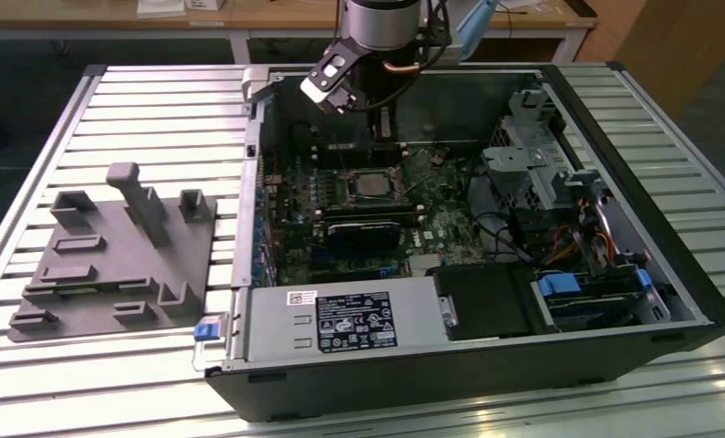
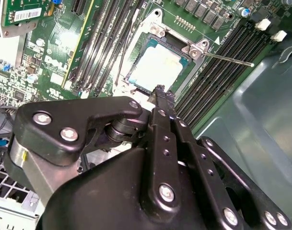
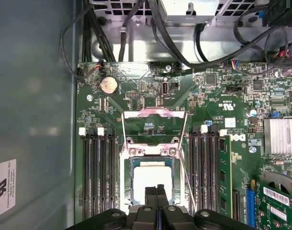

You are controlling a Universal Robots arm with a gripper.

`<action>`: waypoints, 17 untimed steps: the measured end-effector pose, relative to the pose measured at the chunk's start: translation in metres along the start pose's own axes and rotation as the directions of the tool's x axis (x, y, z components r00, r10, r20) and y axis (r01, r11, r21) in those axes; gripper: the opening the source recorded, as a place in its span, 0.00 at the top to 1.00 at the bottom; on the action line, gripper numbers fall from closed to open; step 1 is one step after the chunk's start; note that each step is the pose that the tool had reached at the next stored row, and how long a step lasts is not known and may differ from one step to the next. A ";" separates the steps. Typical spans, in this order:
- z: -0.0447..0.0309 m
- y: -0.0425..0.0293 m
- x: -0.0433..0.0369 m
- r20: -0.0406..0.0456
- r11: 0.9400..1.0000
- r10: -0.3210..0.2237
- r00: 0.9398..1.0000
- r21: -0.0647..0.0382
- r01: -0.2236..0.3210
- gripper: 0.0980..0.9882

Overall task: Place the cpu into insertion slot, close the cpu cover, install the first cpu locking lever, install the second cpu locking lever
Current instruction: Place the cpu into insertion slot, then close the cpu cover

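In the upper centre of the exterior view, the silver-and-black robot arm (image 1: 380, 23) reaches down into an open black metal computer case (image 1: 460, 388). The case lies on a ribbed aluminium worktop (image 1: 131, 119). The black gripper (image 1: 384, 123) hangs near the case's far wall, above the green circuit board (image 1: 441, 233). Just below it in the frame is the small square black-framed insertion slot (image 1: 368, 185). A long black rectangular card (image 1: 365, 235) lies nearer the camera. Nearer still is a grey power supply box with a white label (image 1: 337, 324). On the exterior view's left, a matt grey moulded fixture plate (image 1: 95, 274) with upright blocks rests on the worktop beside the case.

In the first wrist view, the thin square cpu (image 3: 153, 179) with its pale silvery face sits inside the slot. The thin silvery metal cpu cover (image 3: 154, 114), a frame with a window cut-out, is swung open off the slot, and green board shows through its window. The gripper's 2 black fingers are pressed together with nothing between them. Their tips overlap the cpu's edge; whether they touch it I cannot tell. Long black ribbed memory sockets (image 3: 98, 177) flank the slot, and a round shiny coin cell (image 3: 108, 85) lies beyond the cover.

In the second wrist view, the gripper's bolted black linkage looms in front of the bright cpu. A thin steel lever rod (image 2: 227, 58) sticks out from the slot's corner bracket, unlatched.
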State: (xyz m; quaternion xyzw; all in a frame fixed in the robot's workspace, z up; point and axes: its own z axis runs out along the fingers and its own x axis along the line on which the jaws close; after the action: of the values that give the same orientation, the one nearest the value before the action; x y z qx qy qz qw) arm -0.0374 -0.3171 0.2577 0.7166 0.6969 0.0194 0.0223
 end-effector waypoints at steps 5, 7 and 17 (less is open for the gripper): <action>-0.0004 0.0000 0.0000 0.000 1.000 0.000 1.000 0.000 0.000 0.99; -0.0008 0.0001 0.0000 0.000 1.000 0.000 1.000 0.000 0.000 0.99; -0.0011 0.0012 0.0000 0.000 1.000 0.000 1.000 0.000 0.000 0.99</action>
State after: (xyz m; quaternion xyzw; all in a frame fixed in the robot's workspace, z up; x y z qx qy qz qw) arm -0.0363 -0.3171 0.2589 0.7167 0.6968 0.0192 0.0224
